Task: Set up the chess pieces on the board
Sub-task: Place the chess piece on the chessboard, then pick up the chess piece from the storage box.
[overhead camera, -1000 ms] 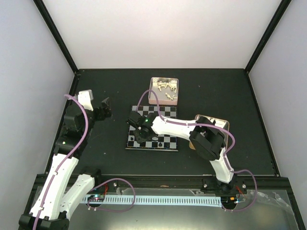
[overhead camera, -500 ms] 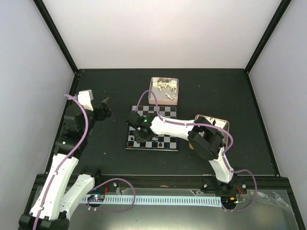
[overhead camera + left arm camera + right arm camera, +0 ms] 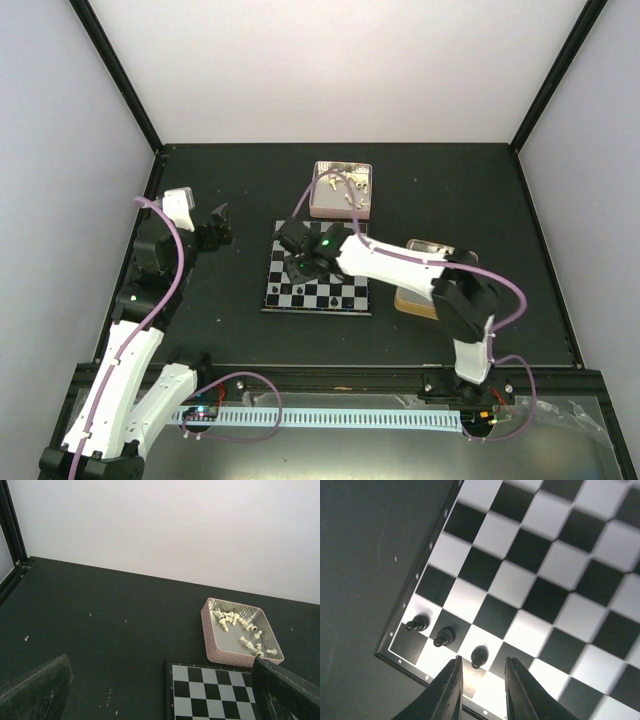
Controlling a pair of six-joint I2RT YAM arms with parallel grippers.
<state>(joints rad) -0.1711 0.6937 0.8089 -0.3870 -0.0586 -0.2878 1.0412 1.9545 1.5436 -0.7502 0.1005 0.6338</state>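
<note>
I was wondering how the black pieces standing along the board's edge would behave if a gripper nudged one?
The black pieces look tall for their narrow bases, so a sideways nudge would probably tip one. Their glossy surface suggests they might slip in a pinch. Each fits within one board square, so they are likely very light.

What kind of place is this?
Probably a robot test cell: a left arm and a right arm bolted at a black table, plain white walls around it, and a small chessboard to work on.
</note>
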